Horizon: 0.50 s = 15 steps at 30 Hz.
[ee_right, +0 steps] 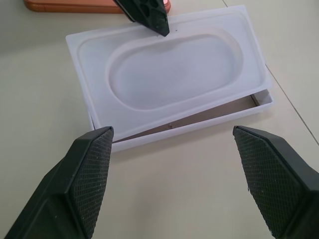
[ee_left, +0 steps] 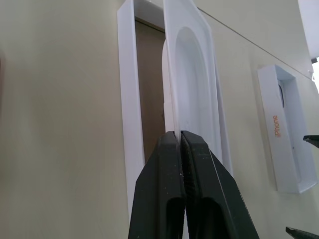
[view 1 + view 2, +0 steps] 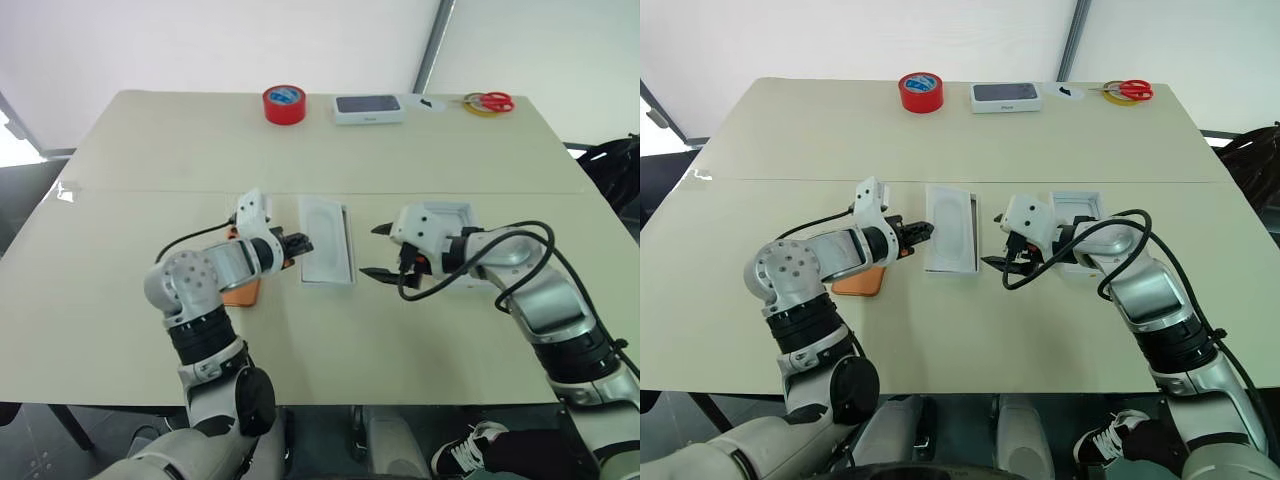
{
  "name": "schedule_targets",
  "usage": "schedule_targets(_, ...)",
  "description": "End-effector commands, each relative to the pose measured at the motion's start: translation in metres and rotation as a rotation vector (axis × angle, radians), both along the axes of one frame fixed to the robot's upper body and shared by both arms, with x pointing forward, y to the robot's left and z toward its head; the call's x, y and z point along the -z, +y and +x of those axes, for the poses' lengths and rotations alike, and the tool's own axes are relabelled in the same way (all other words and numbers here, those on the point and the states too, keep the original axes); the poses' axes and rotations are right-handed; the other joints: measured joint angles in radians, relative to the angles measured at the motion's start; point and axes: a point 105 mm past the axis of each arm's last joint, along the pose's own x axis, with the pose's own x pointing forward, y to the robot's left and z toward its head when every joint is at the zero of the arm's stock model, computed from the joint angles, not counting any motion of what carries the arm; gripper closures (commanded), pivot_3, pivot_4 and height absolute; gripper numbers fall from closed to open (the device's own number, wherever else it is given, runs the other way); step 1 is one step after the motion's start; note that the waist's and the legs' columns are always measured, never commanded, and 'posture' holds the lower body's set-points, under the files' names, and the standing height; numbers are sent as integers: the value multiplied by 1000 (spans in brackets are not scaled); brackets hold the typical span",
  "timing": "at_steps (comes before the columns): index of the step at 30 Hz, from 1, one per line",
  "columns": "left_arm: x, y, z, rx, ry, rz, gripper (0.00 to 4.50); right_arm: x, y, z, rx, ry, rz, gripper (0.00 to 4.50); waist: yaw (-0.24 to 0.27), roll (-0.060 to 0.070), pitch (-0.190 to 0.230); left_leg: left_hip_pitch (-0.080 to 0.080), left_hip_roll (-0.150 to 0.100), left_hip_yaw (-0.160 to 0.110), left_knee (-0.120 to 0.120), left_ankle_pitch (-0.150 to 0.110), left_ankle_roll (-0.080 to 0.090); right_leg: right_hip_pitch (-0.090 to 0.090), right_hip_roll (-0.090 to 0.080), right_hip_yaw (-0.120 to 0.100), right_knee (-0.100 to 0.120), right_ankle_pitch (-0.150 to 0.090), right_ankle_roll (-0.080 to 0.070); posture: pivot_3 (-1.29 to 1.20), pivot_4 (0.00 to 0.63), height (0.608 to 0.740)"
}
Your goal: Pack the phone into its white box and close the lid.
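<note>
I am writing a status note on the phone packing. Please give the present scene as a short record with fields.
phone: phone lies on the table, beside the white box, partly under the left arm
white box: white box open, tan floor showing
insert: flat white insert with oval embossing sits tilted over the box
lid: lid lies open by the right arm
left gripper: left gripper shut on the insert's edge
right gripper: right gripper open, empty, facing the box
far edge: red tape roll, white box with a dark top face, scissors
</note>
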Motion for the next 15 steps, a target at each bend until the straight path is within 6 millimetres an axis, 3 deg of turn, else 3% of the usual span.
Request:
schedule_targets(1,-6,-9,-3,35,-30,-10,4187,-9,-4,1,14,-30,23,453,0,0,0,0,0,0,0,0,0,0,0,0,0,0,0,0,150,736)
schedule_targets(4,-7,-10,-3,39,-31,-13,3066,-7,-4,1,15,-27,23,444,0,0,0,0,0,0,0,0,0,0,0,0,0,0,0,0,150,736)
schedule_targets(8,-20,-5,-3,37,-74,-54,1106,-8,-3,7,40,-47,27,444,0,0,0,0,0,0,0,0,0,0,0,0,0,0,0,0,150,736)
schedule_targets(11,-35,3,-1,31,-133,-79,1106,-11,-2,17,87,-74,34,444,-1,0,0,0,0,0,0,0,0,0,0,0,0,0,0,0,150,736)
schedule_targets(14,-49,18,2,10,-212,-50,1036,-14,7,23,109,-72,66,1315,-5,0,0,0,0,0,0,0,0,0,1,0,0,0,0,0,150,736)
schedule_targets(15,-52,25,3,0,-242,-10,1036,-15,12,25,109,-71,74,1802,-5,0,0,0,0,0,0,0,0,-1,1,0,1,0,0,0,150,736)
